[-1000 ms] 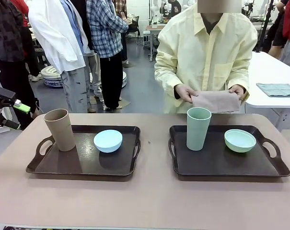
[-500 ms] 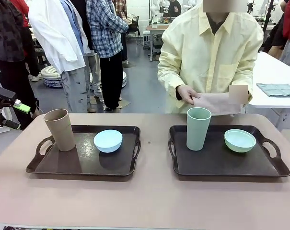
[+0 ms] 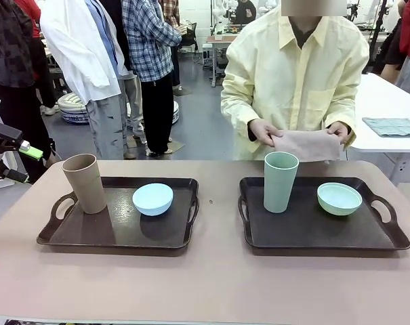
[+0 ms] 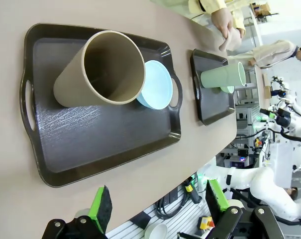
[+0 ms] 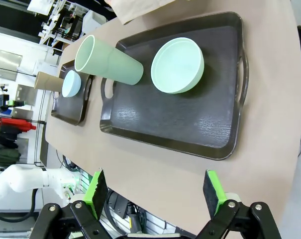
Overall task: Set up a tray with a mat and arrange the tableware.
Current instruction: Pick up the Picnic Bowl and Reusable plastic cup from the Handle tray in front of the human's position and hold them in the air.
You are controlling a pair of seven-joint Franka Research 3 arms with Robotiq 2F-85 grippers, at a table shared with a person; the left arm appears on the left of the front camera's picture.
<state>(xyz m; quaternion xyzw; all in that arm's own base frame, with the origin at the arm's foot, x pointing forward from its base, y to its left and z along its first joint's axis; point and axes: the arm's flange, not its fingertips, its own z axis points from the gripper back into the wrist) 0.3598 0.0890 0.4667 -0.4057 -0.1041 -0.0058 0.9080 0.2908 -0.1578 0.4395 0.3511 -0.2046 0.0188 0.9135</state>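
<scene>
My left gripper (image 4: 157, 203) hangs back off the table (image 3: 205, 284) edge, jaws spread wide with nothing between the green pads. My right gripper (image 5: 154, 188) is posed the same, angled down across the tabletop. Beyond the left one, a glossy dark tray (image 3: 116, 233) with loop handles carries the matte tan-brown tumbler (image 3: 85, 183), upright, and the smooth pale blue bowl (image 3: 152, 198) near it. The second tray (image 3: 313, 233) (same moulded shape) holds the pale green tumbler (image 3: 280, 181) and the pale green bowl (image 3: 339, 198), set apart. At the far side the person's hands (image 3: 262, 131) hold a soft greyish mat (image 3: 305, 144) above the table edge.
</scene>
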